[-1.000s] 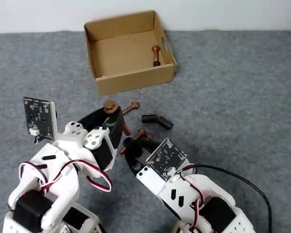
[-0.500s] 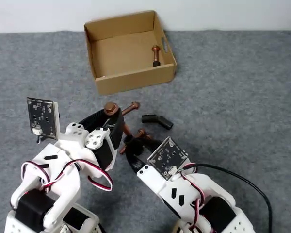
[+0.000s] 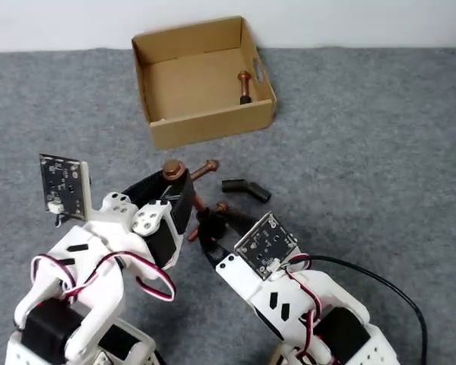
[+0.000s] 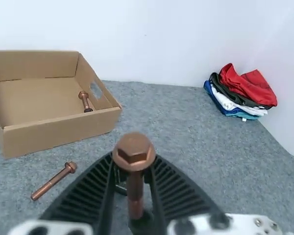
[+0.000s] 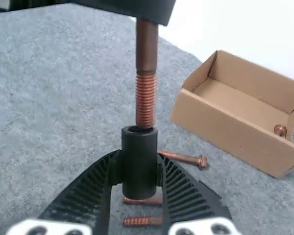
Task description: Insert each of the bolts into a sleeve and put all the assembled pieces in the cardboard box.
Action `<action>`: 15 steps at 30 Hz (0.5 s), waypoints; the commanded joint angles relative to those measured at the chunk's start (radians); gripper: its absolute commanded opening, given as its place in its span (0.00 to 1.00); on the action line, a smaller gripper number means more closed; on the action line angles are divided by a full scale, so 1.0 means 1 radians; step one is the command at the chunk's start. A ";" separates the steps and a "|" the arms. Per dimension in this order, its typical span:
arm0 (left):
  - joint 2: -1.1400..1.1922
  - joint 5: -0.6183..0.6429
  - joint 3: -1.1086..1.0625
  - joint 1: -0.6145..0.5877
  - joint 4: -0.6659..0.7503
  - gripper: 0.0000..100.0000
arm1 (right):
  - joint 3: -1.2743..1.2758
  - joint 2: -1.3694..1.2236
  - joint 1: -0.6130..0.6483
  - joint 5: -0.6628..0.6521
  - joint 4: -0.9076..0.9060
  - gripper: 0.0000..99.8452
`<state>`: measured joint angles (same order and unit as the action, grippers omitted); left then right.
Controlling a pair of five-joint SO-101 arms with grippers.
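Left jaws clamped on bolt (image 4: 134, 152), long axis vertical, threaded tip down. Right jaws clamped on black sleeve (image 5: 138, 152), bore up, directly beneath. Tip at sleeve mouth, axes roughly aligned; likely needs straight downward push. Cardboard box (image 3: 213, 125) well beyond.

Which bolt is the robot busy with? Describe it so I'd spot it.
Start at the cardboard box, then look just in front of it. The bolt stands upright in the left gripper, its tip at a black sleeve's mouth; the other bolts lie flat.
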<state>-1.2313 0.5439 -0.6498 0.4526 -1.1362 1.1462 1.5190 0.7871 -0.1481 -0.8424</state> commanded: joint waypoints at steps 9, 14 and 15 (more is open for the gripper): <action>0.009 0.000 -0.061 0.083 -0.006 0.00 | -0.035 -0.001 -0.004 -0.054 0.042 0.01; 0.008 -0.072 -0.114 0.077 -0.011 0.04 | -0.035 -0.001 -0.004 -0.058 0.042 0.01; 0.008 -0.080 -0.116 0.071 -0.025 0.07 | -0.035 -0.001 -0.004 -0.058 0.042 0.01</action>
<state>-1.2344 0.5010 -0.7633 0.5247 -1.1377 1.1477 1.5175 0.7856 -0.1926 -0.8286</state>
